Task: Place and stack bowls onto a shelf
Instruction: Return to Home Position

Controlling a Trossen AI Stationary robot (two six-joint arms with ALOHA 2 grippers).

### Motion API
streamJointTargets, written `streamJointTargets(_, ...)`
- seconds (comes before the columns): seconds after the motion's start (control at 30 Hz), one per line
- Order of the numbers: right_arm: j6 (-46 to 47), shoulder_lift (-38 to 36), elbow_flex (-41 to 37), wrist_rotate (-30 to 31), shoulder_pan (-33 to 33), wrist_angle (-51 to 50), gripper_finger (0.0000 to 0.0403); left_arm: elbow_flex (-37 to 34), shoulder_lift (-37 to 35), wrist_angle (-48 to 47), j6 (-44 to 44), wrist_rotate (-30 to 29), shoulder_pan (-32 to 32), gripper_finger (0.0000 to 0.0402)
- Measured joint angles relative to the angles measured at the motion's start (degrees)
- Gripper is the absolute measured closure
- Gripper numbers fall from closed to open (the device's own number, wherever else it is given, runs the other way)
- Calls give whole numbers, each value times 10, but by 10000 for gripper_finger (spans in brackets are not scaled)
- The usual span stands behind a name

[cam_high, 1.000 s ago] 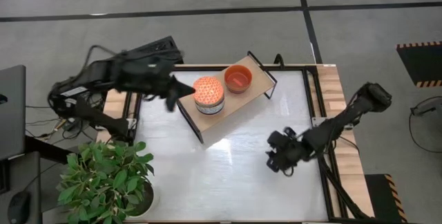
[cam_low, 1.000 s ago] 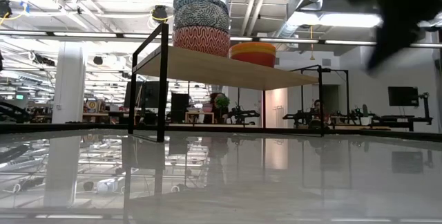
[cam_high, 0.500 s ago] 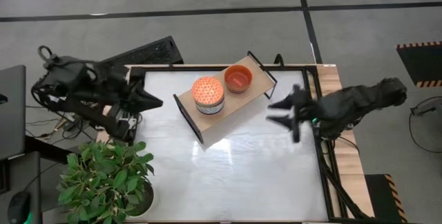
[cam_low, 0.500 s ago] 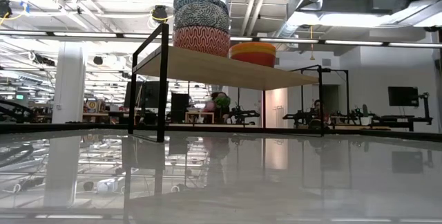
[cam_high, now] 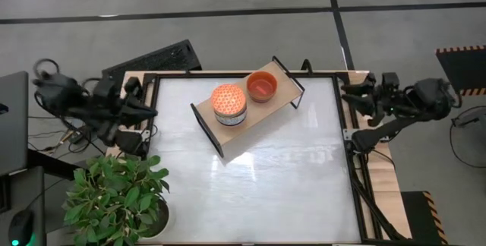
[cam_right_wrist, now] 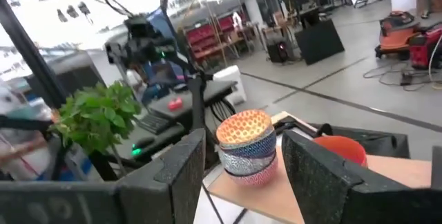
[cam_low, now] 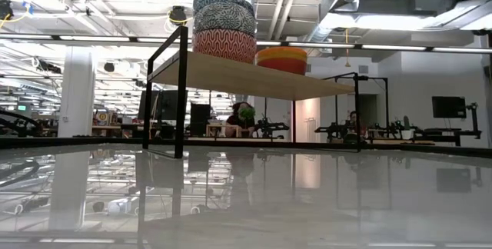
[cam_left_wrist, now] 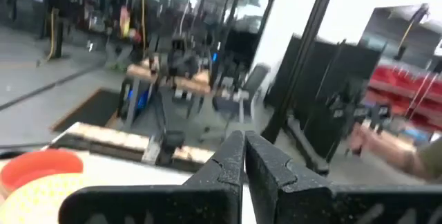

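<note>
The light-wood shelf (cam_high: pixel 250 128) stands on its black frame ends, slanting across the table's far middle. On it sits a stack of patterned bowls (cam_high: pixel 228 103), topped by an orange-patterned one, and beside it a red-orange bowl (cam_high: pixel 262 86). In the low view the stack (cam_low: pixel 224 22) and the red-orange bowl (cam_low: pixel 281 58) rest on the raised board (cam_low: pixel 254 76). My left gripper (cam_high: pixel 152 111) is shut (cam_left_wrist: pixel 244 135) at the table's left edge. My right gripper (cam_high: pixel 345 94) is open (cam_right_wrist: pixel 243 137) at the right edge and faces the stack (cam_right_wrist: pixel 245 148). Both hold nothing.
A potted plant (cam_high: pixel 114 197) stands at the table's near-left corner. A black slab lies beyond the far-left corner. The white tabletop (cam_high: pixel 258 193) stretches before the shelf. A person's arm (cam_left_wrist: pixel 394 156) shows in the room beyond.
My left gripper has drawn back from the shelf's left end to the table's left edge. My right gripper has risen from low over the near-right tabletop and swung back toward the far right edge. The bowls and shelf have stayed where they were.
</note>
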Motion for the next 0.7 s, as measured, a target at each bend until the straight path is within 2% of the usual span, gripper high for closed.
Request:
streamJointTargets(0.17,6,-51,-81,-13,0,31,184,-154,-116,115,4,-18,0,401)
streamJointTargets(0.3,12,-85,-142,22,-2,28,184,-269,-195,152,-13,-41,0,401)
streamJointTargets(0.47,11,-164,-216,29,-2,59,184,-393,-273,245,-23,-36,0,401)
streamJointTargets(0.57,0,-222,-260,17,-2,62,184,-457,-307,267,-23,-44,0,401)
streamJointTargets(0.7,-6,-226,-300,7,-1,49,184,-528,-340,311,-24,-56,0,401)
